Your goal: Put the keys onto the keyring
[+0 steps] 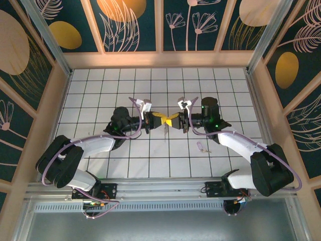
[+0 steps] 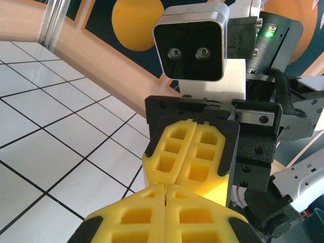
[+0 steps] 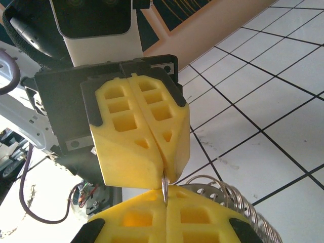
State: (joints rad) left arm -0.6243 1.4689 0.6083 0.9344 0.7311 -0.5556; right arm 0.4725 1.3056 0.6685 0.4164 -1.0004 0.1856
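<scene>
We see the left gripper [image 1: 162,119] and the right gripper [image 1: 171,121] meeting tip to tip above the white tiled floor [image 1: 100,85], each pointing straight at the other. From the right wrist, the left gripper's yellow fingers [image 3: 136,136] are pressed together with no gap along their seam, and the right gripper's own yellow fingers [image 3: 126,223] are likewise pressed together at the bottom of that view. Between the two sets of tips stands a thin sliver of silver metal, the edge of the keyring [image 3: 164,185]. It runs from the seam of the right gripper's fingers up into the seam of the left gripper's, so we read both grippers as clamped on it. The keyring's bumpy coiled strip [image 3: 235,197] curls out just beside the right gripper's fingertips. From the left wrist, both pairs of fingers again show tight seams, though the metal itself is hidden there. The key [image 1: 202,146], with its lilac head, lies flat on the tiles behind the right gripper's fingertips, toward that arm's base and well apart from both grippers
</scene>
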